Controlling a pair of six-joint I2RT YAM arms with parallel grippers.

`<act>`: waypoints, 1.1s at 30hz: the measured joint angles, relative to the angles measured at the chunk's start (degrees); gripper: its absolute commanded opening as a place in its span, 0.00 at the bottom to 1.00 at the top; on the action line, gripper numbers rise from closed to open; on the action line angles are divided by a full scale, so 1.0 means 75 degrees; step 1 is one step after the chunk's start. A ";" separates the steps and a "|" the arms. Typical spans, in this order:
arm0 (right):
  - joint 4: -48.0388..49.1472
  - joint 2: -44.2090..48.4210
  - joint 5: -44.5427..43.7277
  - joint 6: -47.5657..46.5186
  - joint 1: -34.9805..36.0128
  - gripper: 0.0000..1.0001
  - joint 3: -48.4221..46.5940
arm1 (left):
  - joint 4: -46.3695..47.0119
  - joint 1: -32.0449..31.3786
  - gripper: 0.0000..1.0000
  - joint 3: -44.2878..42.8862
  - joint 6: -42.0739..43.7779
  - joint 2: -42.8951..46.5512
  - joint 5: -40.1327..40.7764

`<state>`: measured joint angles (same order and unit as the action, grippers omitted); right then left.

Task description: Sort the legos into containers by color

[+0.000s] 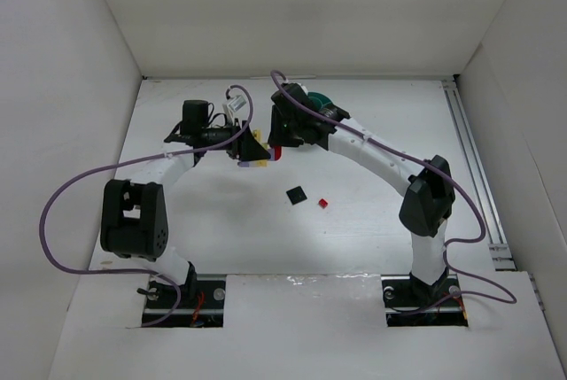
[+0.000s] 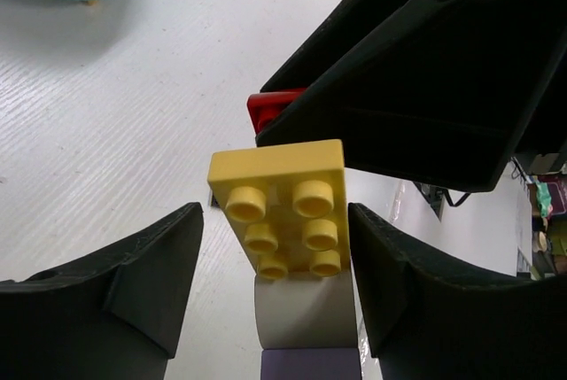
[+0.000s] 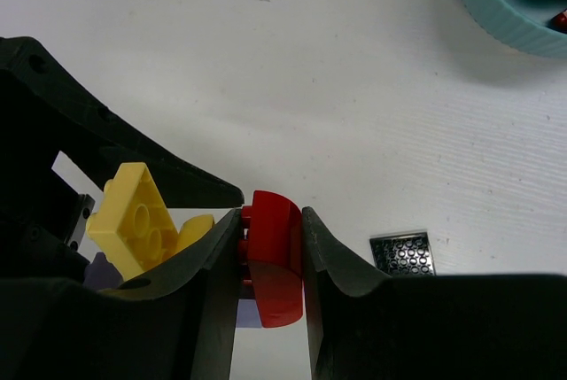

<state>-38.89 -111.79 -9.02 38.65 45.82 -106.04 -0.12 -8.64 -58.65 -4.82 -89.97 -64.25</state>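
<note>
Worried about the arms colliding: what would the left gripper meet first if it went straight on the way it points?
The yellow brick, already between the left gripper's open jaws; close beyond it, the red brick clamped in the right gripper, though depth is unclear.

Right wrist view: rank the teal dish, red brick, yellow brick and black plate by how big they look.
1. teal dish, though cut off by the frame.
2. red brick and yellow brick: about alike, both partly hidden and near the camera, so unranked.
3. black plate.
</note>
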 measured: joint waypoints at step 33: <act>0.0659 -0.0047 -0.1545 0.0079 -0.0248 0.00 0.0635 | 0.0778 0.0259 0.03 0.0227 -0.0755 -0.0073 0.0035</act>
<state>-33.95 -112.14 -20.60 39.24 43.97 -101.27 5.72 -6.70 -56.95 -10.48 -90.52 -63.99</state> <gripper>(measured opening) 0.347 0.334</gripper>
